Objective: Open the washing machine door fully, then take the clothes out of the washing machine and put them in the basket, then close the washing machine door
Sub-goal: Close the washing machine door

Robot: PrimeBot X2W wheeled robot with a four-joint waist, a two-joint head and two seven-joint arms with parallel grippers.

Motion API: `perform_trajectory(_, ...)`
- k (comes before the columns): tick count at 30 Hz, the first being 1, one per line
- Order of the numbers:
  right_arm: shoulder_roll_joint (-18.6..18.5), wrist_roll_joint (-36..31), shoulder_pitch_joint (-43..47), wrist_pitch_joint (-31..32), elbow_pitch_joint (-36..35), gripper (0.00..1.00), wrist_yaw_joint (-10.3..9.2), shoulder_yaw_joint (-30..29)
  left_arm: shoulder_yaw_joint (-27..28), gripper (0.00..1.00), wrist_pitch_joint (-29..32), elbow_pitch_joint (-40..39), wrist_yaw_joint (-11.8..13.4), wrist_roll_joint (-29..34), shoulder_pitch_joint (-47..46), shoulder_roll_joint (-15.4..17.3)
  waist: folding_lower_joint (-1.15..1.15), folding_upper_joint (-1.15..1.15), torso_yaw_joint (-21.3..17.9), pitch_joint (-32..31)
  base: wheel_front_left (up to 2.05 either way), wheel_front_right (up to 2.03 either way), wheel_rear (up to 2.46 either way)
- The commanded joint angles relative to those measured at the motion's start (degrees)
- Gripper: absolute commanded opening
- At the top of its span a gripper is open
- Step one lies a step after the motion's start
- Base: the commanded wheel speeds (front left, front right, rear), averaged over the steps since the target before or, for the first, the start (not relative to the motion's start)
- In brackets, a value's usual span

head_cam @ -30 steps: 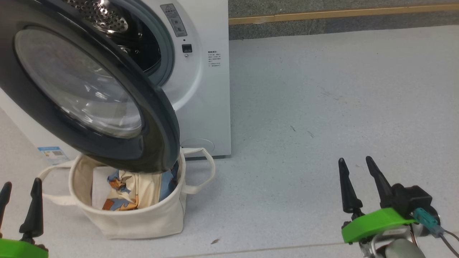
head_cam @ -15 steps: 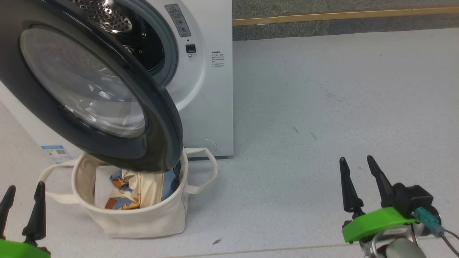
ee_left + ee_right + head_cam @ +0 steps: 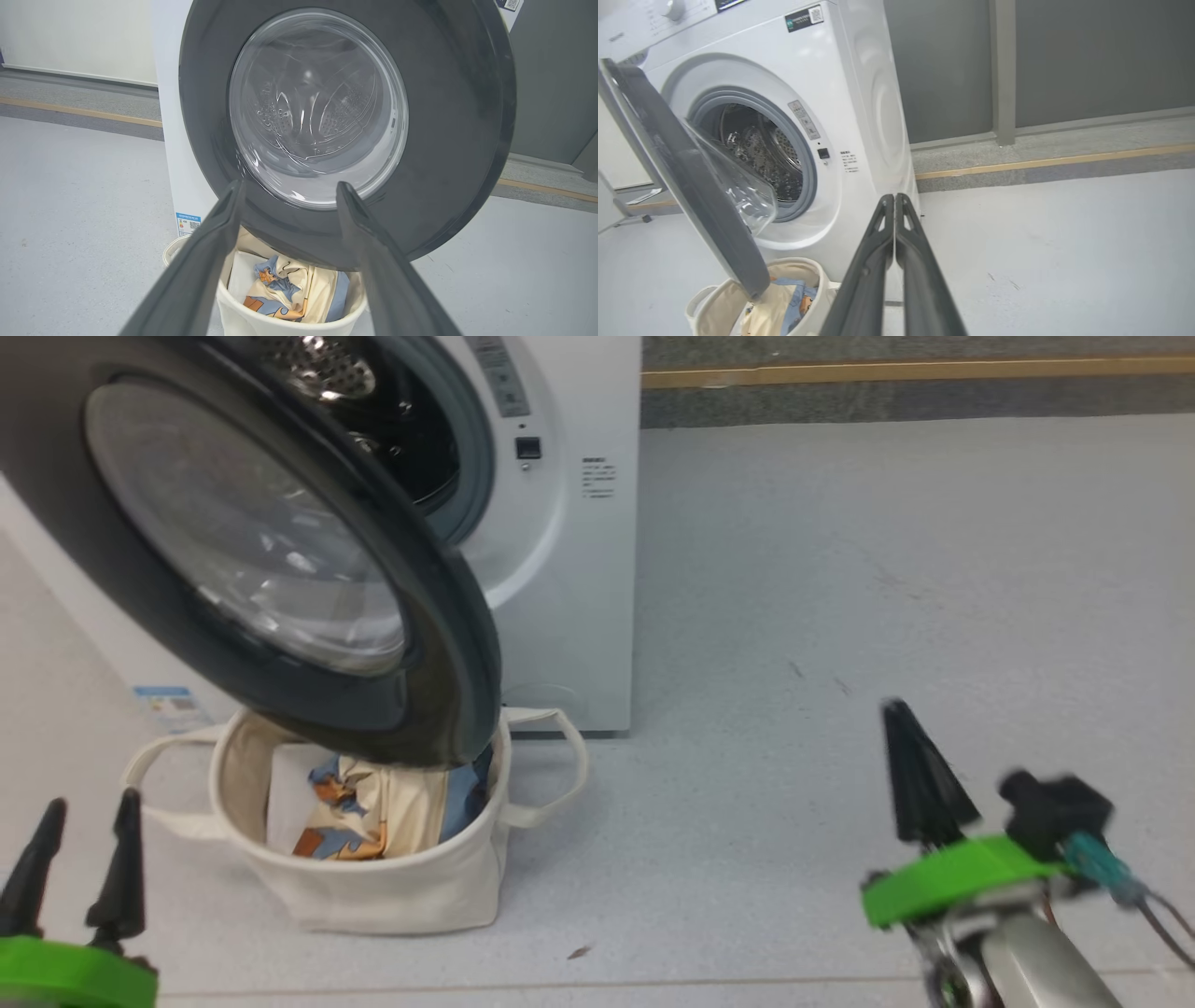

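Clothes (image 3: pixel 364 807) occupy canvas basket (image 3: pixel 392 894); left end effector (image 3: pixel 91 800) splayed, right end effector (image 3: pixel 902 714) closed empty.

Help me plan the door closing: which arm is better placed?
Probably left. The left gripper, open, points squarely at the outer side of the washing machine door, ready to push it. The right gripper, shut, hangs over the floor on the door's inner side.

Door (image 3: pixel 252 541) open, clothes (image 3: pixel 364 812) in basket (image 3: pixel 373 896)

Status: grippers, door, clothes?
Left gripper open, right gripper shut, both empty. Clothes in basket. Washing machine door open, overhanging basket.
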Motion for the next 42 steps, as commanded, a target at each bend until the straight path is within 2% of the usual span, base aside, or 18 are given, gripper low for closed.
perform_trajectory(1, -0.56, 0.79, -5.31, 0.75, -3.28, 0.00, 0.23, 2.99, 2.05, 1.00, -0.72, -1.21, -0.35, 1.09, -4.17, 1.18, 0.00, 0.00, 1.60, 0.97, 0.00, 0.00, 0.00)
perform_trajectory(7, 0.27, 3.70, -14.12, 2.87, -4.38, 0.00, 0.23, 11.49, -0.40, 1.00, -0.73, -0.69, -0.57, 3.52, -7.94, -3.30, 0.00, 0.00, 7.18, 3.19, 0.00, 0.00, 0.00)
perform_trajectory(13, 2.90, 6.14, -22.49, 2.95, -1.24, 0.00, 0.23, 18.95, -3.47, 1.00, -0.74, 1.10, -1.27, 6.40, -10.99, -7.67, 0.00, 0.00, 12.98, 4.26, 0.00, 0.00, 0.00)
perform_trajectory(19, 4.97, 8.25, -28.79, 2.96, 5.08, 0.00, 0.23, 24.31, -5.30, 1.00, -0.74, 2.30, -1.93, 7.99, -12.75, -10.82, 0.00, 0.00, 16.87, 4.94, 0.00, 0.00, 0.00)
perform_trajectory(23, 6.29, 10.85, -34.96, 2.22, 14.60, 0.00, 0.23, 28.56, -5.73, 1.00, -0.74, 3.23, -2.51, 8.86, -13.91, -13.21, 0.00, 0.00, 18.94, 6.36, 0.00, 0.00, 0.00)
perform_trajectory(34, 6.59, 19.96, -42.92, -0.61, 29.06, 0.00, 0.23, 31.41, -5.90, 1.00, -0.74, 3.19, -3.16, 10.61, -15.46, -17.17, 0.00, 0.00, 20.61, 9.49, 0.00, 0.00, 0.00)
perform_trajectory(42, 6.60, 25.88, -48.80, -1.94, 38.83, 0.00, 0.23, 25.50, -6.40, 1.00, -0.74, 1.33, -3.31, 11.99, -16.29, -20.05, 0.00, 0.00, 20.92, 12.30, 0.00, 0.00, 0.00)
